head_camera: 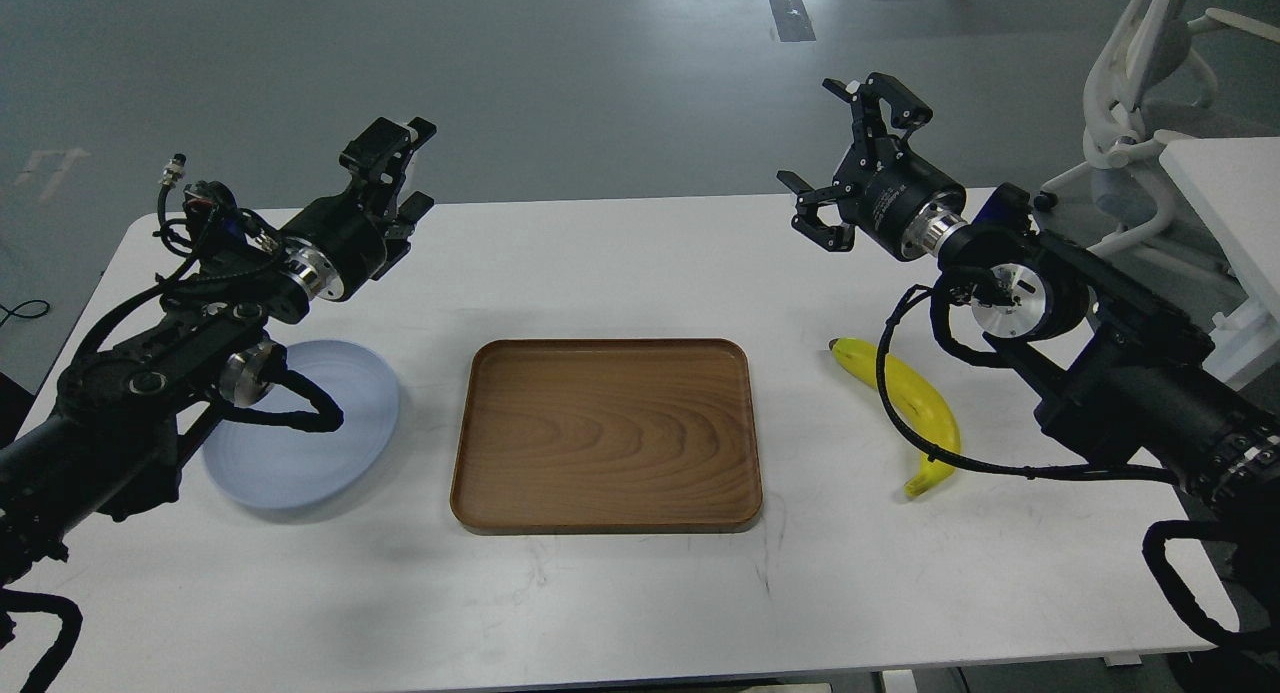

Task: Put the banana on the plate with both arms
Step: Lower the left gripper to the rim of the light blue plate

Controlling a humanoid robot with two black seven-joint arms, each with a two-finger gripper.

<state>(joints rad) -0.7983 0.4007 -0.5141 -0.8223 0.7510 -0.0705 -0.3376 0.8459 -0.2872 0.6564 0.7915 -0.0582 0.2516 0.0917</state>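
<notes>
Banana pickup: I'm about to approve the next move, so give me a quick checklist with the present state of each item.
1. Banana lying free on the table, right of the tray, nothing gripping it: ok.
2. Right gripper open and empty: ok.
3. Right gripper lined up over the banana: not ok; it sits raised, beyond the banana's far tip.
4. Cable from the right arm crosses in front of the banana: not ok; it may snag.
5. Plate bare where visible, left of the tray: ok, though the left arm overlaps its left edge.
6. Left gripper open or shut: open.
</notes>
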